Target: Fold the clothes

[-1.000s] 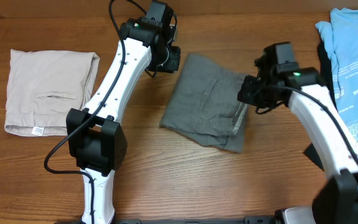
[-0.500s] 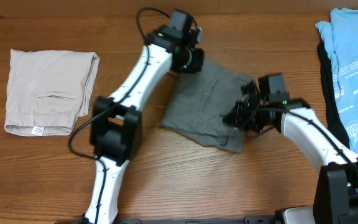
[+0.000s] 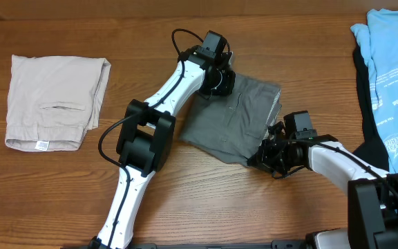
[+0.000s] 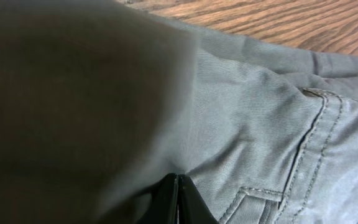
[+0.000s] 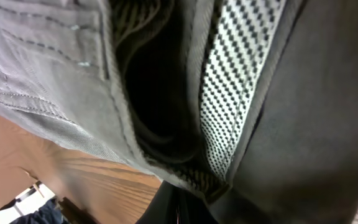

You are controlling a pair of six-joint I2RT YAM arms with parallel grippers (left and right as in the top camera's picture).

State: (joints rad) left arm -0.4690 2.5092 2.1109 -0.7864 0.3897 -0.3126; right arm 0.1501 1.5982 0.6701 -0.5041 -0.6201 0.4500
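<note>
1. Beige shorts [image 3: 54, 100] lie folded flat at the left end of the desk [image 3: 47, 207]. A white tag [image 3: 41, 145] shows at their near edge. They are well apart from both arms.
2. The left arm [image 3: 175, 86] rises from the near edge and reaches away and to the right. It ends over the far-left corner of the grey shorts [image 3: 233, 121].
3. The left fingers [image 4: 191, 208] are shut, empty, against the grey shorts. In the left wrist view the black tips meet with no cloth between them. A stitched seam [image 4: 309, 155] runs just to their right, and bare desk shows beyond the cloth's far edge.
4. The grey shorts lie in the middle of the desk, folded into a rough four-sided shape turned slightly askew. A paler strip runs along their right edge.
5. The right fingers [image 5: 166, 211] sit low at the near-right corner of the grey shorts and are shut, empty, against the edge there. In the right wrist view the cloth layers gape above the tips and bare a black-and-white checked lining [image 5: 238, 81].
6. The right arm [image 3: 337, 155] comes in from the near-right corner of the desk, lying low and pointing left.
7. A blue shirt [image 3: 392, 69] with white print lies at the far right edge, on top of a dark garment [image 3: 370, 131]. It is apart from the grey shorts.
</note>
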